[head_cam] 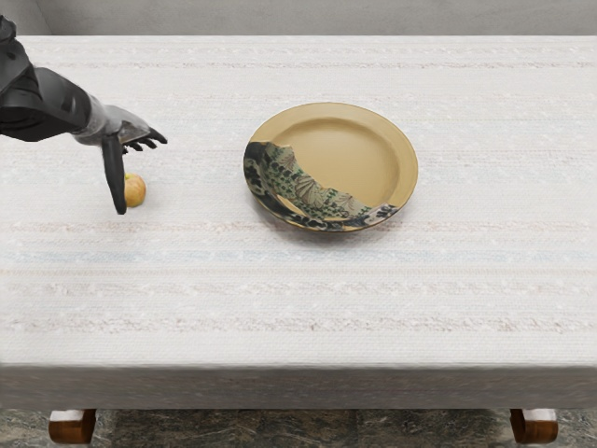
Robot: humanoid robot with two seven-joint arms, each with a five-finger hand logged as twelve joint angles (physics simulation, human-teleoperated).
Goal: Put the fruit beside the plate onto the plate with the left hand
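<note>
Left hand (124, 140): I read fingers spread, nothing held | fruit (135, 190): on table (373, 280), beside one downward finger | plate (347, 147): right of fruit

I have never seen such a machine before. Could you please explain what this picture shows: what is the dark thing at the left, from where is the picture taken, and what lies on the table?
This is a simulator's render, seen from the robot's head, which looks down at a table. The dark thing is the robot's left arm, which ends in a five-finger left hand. The hand is open and holds nothing; one finger points down just beside a small yellow fruit. To the right of the fruit, apart from it, lies a brown plate with a green pattern on one side.
</note>
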